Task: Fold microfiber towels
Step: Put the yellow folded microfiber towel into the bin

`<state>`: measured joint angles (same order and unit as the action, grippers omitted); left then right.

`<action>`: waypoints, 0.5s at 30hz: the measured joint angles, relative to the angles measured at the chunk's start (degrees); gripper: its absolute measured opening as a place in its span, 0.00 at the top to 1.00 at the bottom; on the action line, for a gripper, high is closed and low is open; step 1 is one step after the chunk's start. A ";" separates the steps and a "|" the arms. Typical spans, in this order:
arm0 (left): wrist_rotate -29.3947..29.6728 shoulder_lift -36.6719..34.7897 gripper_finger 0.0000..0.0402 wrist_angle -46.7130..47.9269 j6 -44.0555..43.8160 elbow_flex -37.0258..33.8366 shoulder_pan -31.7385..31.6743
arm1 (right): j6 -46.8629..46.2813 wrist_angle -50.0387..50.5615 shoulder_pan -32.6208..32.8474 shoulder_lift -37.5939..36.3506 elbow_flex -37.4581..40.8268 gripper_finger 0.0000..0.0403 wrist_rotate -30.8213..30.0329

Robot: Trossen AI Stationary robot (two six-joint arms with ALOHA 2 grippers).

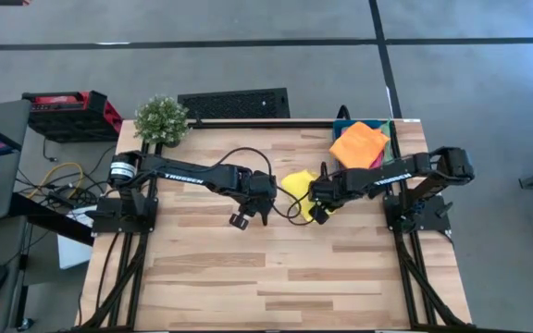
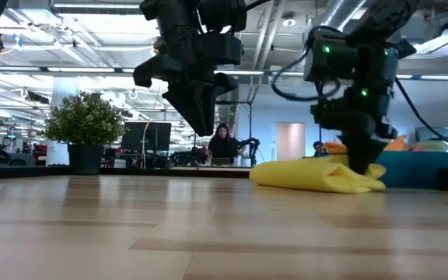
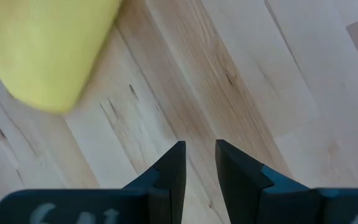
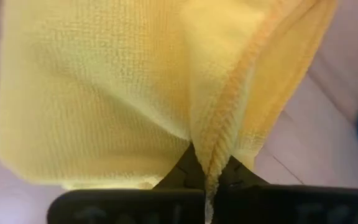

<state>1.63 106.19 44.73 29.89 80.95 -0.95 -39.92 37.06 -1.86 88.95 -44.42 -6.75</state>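
A yellow towel [image 1: 296, 183] lies bunched on the wooden table [image 1: 276, 277], a little beyond its middle. In the low view the yellow towel [image 2: 317, 173] is a flat heap. My right gripper [image 1: 320, 211] stands at its near right part, pointing down and shut on it. My left gripper [image 1: 243, 217] hangs above bare wood to the left of the towel. Its fingers [image 3: 174, 163] are a narrow gap apart with nothing between them. An orange towel [image 1: 359, 143] lies in the teal bin [image 1: 392, 126] at the far right. My right gripper [image 4: 207, 171] pinches a hemmed edge [image 4: 219, 140] of the yellow towel between its two fingers. It comes from above, pointing down. The edge stands up as a ridge between the fingertips; the rest of the towel [image 4: 98, 93] lies slack on the table.
A potted plant [image 1: 162, 118] stands at the table's far left corner. The teal bin [image 2: 422, 167] sits behind the yellow towel at the far right. Bare wood stretches across the near half of the table. A person [image 2: 224, 144] sits in the room beyond.
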 joint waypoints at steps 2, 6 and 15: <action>0.00 0.00 0.80 0.03 -0.13 0.00 0.00 | -0.02 0.30 0.62 0.00 -1.44 0.98 -1.08; 0.00 0.00 0.80 0.85 -0.70 0.00 0.00 | -0.04 5.51 0.60 0.00 -5.82 0.97 -4.47; 0.02 0.00 0.80 1.29 -2.11 0.00 0.00 | -0.24 27.86 -3.64 -0.04 -16.87 0.98 -18.85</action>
<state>1.65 106.19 46.02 27.78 80.95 -0.95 -40.17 64.92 -5.50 88.90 -61.28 -25.60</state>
